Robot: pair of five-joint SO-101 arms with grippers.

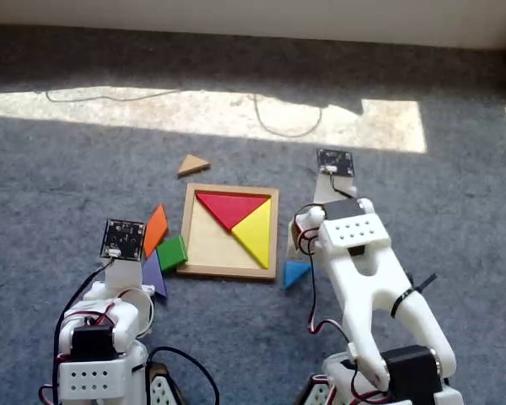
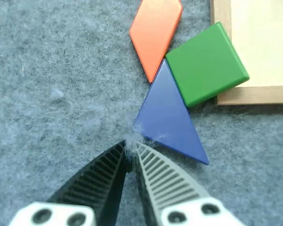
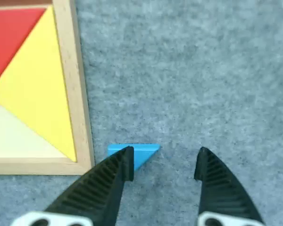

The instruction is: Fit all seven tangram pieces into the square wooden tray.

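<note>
The square wooden tray lies mid-carpet and holds a red triangle and a yellow triangle. Against its left side lie an orange parallelogram, a green square and a dark blue triangle. My left gripper is shut and empty, its tips at that triangle's near corner. A light blue triangle lies by the tray's front right corner. My right gripper is open over the carpet, and one finger covers part of the light blue piece. A tan triangle sits behind the tray.
Everything rests on grey-blue carpet. A sunlit strip with a thin cable runs across the back. The right arm's white body stands over the carpet right of the tray. Open carpet lies to the far left and far right.
</note>
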